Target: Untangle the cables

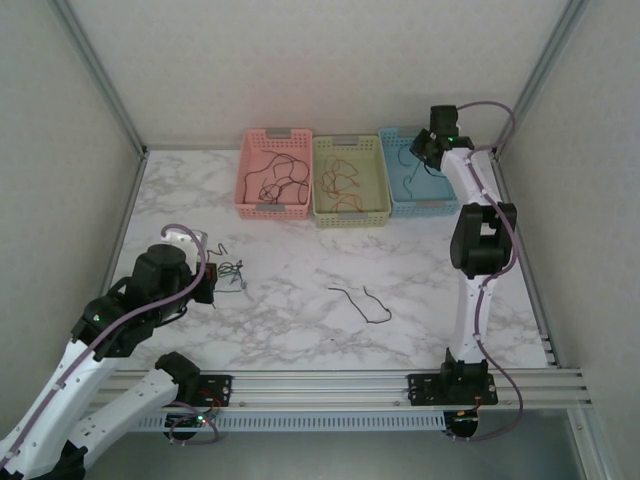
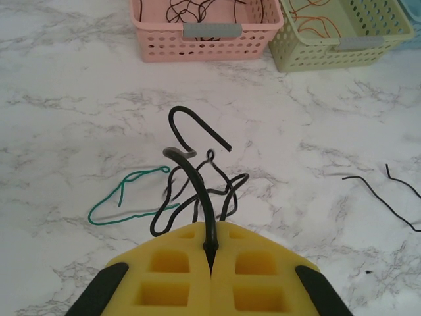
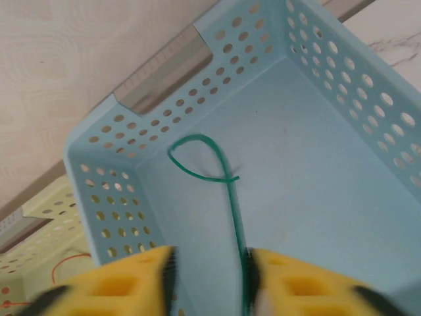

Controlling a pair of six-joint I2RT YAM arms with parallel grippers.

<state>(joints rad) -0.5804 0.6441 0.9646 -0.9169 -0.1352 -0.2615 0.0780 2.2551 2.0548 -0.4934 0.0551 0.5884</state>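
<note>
As I begin with what is nearest to me, the left gripper (image 2: 210, 251) is closed tight on one black cable (image 2: 193, 178). It rises stiffly out of the seam between the yellow fingers and bends over past a small knot (image 2: 227, 187) of black cables lying on the marble table (image 1: 300, 340) to a free, hooked end. A green cable (image 2: 122, 197) lies in a flat loop just beside this knot, and I cannot tell whether it is caught in it. These cables seem to me very light and thin, but they hold their curves like wire, so I judge that they will spring, drag their neighbours when pulled, and slip easily from smooth pads. I would take hold near a free end, not in the middle of the knot. Further out, a single loose black cable (image 1: 360, 300) lies on the table, well apart from the rest. At the far edge stand the pink basket (image 1: 272, 211) with dark cables, the yellow-green basket (image 1: 350, 217) with orange and red ones, and the blue basket (image 3: 112, 197). Above the blue one the right gripper (image 3: 210, 263) has its jaws apart, and a second green cable (image 3: 227, 197) hangs down beside the inner face of one finger into the basket; it looks released or nearly so.
</note>
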